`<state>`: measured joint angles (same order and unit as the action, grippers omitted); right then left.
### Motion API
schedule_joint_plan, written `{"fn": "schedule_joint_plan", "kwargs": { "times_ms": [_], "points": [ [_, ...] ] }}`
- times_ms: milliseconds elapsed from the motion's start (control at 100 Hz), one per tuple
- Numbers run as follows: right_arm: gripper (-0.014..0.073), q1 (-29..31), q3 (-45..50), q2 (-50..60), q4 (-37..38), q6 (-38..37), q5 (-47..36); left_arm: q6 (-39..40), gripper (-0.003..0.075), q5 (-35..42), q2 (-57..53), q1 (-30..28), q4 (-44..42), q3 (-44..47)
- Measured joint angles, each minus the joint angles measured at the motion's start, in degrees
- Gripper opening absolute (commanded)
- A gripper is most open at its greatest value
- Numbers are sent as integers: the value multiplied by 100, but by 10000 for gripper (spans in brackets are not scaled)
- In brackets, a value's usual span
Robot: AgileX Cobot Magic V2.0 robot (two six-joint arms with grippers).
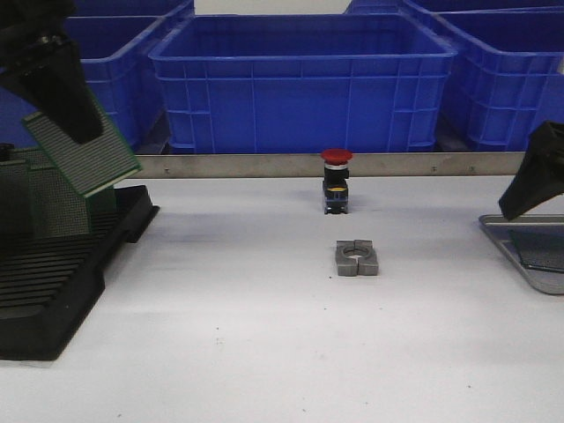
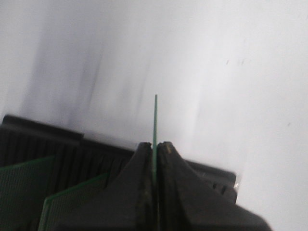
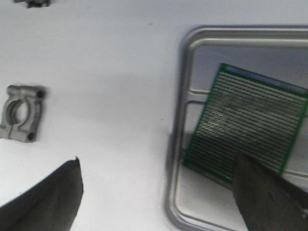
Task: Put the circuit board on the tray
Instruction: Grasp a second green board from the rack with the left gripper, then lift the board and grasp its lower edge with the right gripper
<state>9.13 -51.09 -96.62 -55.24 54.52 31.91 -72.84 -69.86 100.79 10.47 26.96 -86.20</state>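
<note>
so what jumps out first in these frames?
The left gripper holds a green circuit board tilted in the air above the black slotted rack at the table's left. At the right edge, the open right gripper hovers over the silver tray, which already has a board lying in it. Mid-table sit a red-capped push button and a grey metal clamp.
</note>
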Motion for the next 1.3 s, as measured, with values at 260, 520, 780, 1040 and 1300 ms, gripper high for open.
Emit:
{"fn": "schedule_joint_plan", "kwargs": {
  "times_ms": [260,520,780,1040,1300],
  "points": [
    [643,-942,-24,0,-655,1812,719,0,-20,0,0,421,831,0],
    [643,-1978,-24,0,-1191,3914,1348,0,-20,0,0,1154,945,0],
    [643,-2389,-24,0,-2187,4981,1728,0,-20,0,0,1521,945,0],
    [619,-2405,-24,0,-3050,5534,2200,0,-20,0,0,1545,961,0],
    [121,-2405,-24,0,-3130,5586,2296,0,-20,0,0,1545,981,0]
  ]
}}
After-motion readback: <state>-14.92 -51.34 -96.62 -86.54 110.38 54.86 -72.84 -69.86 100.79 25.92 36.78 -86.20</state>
